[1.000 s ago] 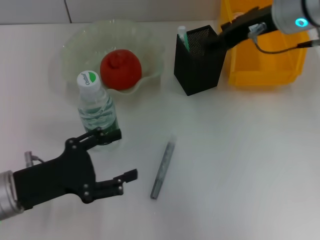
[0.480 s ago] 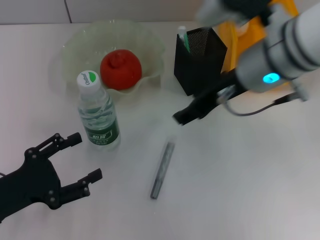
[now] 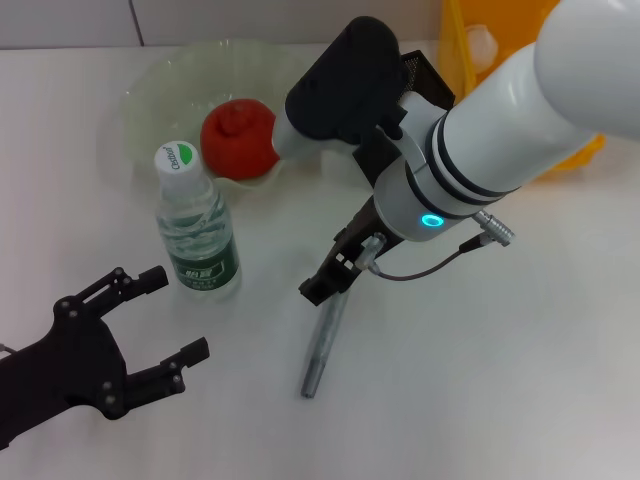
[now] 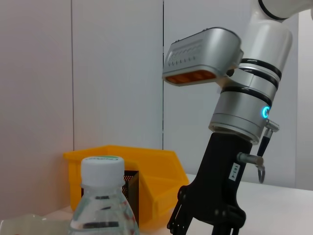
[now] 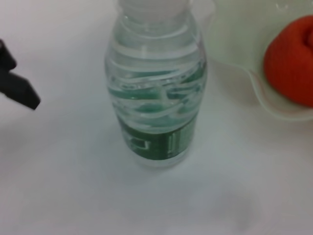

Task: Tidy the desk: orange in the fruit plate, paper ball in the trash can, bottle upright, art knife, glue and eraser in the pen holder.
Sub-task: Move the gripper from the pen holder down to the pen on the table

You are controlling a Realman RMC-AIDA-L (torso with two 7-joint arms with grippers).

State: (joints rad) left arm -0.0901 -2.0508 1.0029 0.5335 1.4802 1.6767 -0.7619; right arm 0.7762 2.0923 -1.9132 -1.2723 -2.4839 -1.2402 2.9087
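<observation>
The clear bottle [image 3: 196,232] with a green label stands upright on the white desk, and also shows in the wrist views [image 4: 101,200] [image 5: 155,93]. An orange [image 3: 238,138] lies in the translucent fruit plate [image 3: 150,85]. The grey art knife [image 3: 323,345] lies flat on the desk. My right gripper [image 3: 325,280] hangs over the knife's far end. My left gripper [image 3: 170,315] is open and empty at the front left, clear of the bottle. The right arm hides most of the black pen holder [image 3: 427,75]. Glue and eraser are out of view.
A yellow trash can [image 3: 458,45] stands at the back right, with a whitish lump [image 3: 482,40] showing inside. The bulky right arm [image 3: 500,130] covers the desk's back middle. White desk surface lies in front of and to the right of the knife.
My right arm swung from over the pen holder down to the knife's far end. My left gripper drew back from the bottle toward the front left and now holds still.
</observation>
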